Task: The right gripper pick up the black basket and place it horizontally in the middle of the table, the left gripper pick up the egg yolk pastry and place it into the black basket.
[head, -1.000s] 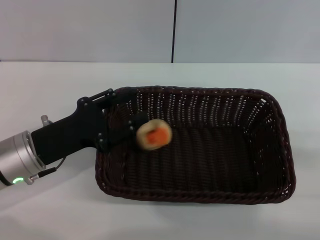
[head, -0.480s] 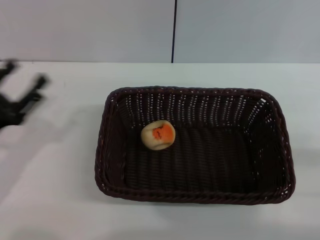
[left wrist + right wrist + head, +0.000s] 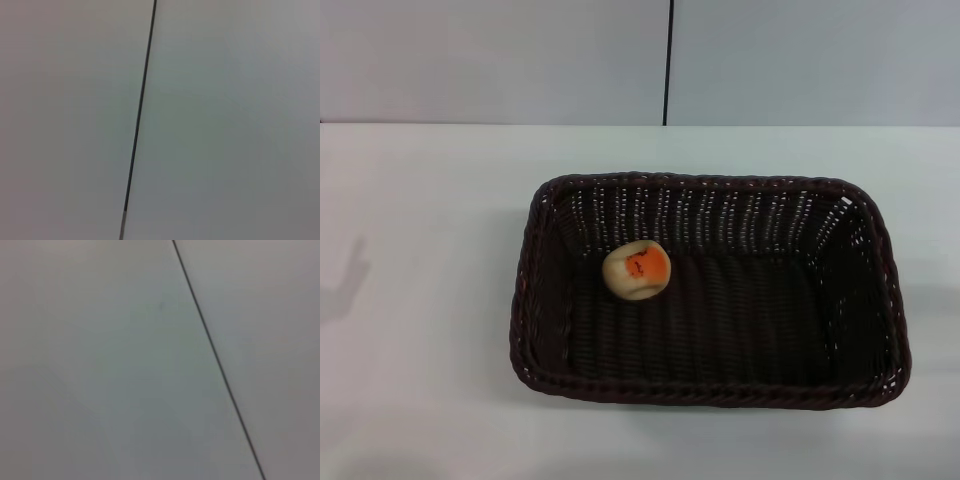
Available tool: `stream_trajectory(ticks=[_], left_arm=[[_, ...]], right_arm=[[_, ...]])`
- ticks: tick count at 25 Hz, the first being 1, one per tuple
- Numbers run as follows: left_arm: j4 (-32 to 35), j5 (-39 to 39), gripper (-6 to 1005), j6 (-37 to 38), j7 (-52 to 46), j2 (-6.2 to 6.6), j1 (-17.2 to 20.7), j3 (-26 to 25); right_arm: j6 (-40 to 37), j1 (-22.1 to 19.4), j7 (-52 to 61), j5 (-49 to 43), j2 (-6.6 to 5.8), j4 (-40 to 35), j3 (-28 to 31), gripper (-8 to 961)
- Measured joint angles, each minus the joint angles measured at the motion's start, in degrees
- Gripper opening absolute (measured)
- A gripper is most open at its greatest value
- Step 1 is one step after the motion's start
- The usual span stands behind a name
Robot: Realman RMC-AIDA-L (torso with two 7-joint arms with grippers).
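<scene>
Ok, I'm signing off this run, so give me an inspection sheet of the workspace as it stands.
Surface: white table, a faint shadow at its left edge.
Job's things: black basket lying lengthwise near mid-table; egg yolk pastry resting inside it, left of centre, orange patch up.
Clutter: nothing seen.
Grippers: left and right both out of view.
Cables: nothing seen.
Surroundings: grey wall panels with a dark vertical seam; both wrist views show only this.

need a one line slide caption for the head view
Egg yolk pastry resting inside the black basket on the white table, toward the basket's left end, with neither gripper in view.
</scene>
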Motion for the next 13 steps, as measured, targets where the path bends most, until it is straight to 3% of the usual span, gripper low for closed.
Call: stream_trajectory(ticks=[13], left_arm=[[-2.66,0.87,824,-0.55,2.99,-0.19,0.19,0.78]], right_arm=[[0.83,0.55,0.28,-0.39,-0.15,-0.42,-0.14,689]])
